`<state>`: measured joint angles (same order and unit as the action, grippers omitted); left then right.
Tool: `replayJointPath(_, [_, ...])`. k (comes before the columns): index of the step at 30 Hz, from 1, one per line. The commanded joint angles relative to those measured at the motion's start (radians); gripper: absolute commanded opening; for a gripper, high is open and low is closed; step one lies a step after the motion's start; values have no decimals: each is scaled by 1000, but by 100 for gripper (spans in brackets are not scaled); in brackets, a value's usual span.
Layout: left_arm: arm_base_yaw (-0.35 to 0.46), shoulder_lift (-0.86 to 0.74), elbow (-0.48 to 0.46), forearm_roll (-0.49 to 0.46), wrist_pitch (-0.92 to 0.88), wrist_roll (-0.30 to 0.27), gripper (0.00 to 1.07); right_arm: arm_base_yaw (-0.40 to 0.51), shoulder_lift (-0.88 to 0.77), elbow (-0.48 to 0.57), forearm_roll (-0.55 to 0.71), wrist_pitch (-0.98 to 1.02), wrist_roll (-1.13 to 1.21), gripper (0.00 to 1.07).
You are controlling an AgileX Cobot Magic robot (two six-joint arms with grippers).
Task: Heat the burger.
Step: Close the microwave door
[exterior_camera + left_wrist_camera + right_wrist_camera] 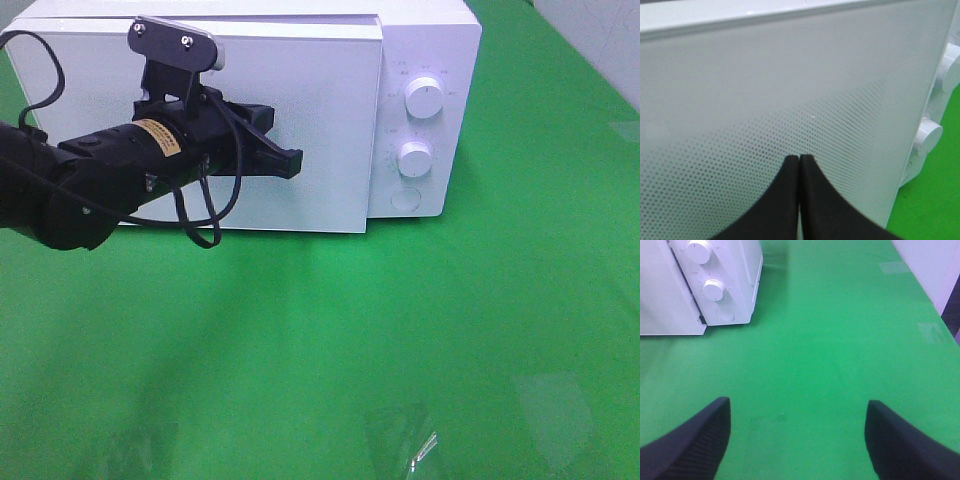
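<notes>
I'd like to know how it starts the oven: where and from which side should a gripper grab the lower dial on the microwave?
Grip the lower dial by its round rim, coming straight at the front panel of the microwave. It stands proud as a short cylinder, so fingers can close on opposite sides. The open right gripper probably suits.

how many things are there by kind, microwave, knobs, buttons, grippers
microwave: 1
knobs: 2 (upper knob, lower knob)
round button: 1
grippers: 2 (left gripper shut, right gripper open)
total: 6
</notes>
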<state>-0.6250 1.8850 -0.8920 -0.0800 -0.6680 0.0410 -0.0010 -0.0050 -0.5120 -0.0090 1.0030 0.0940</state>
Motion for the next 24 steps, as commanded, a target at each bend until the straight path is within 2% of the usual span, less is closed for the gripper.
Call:
replayJointPath(1, [-6, 14, -47, -17, 6, 2, 0, -5, -24, 4, -1, -1, -10, 73])
replayJointPath(10, [-11, 78, -159, -26, 32, 2, 0, -5, -24, 4, 0, -1, -9, 73])
replayJointPath(18, [-11, 105, -216, -33, 47, 2, 0, -5, -24, 4, -1, -1, -8, 73])
replayJointPath(24, [-11, 128, -258, -74, 45, 48, 0, -5, -24, 4, -1, -1, -9, 73])
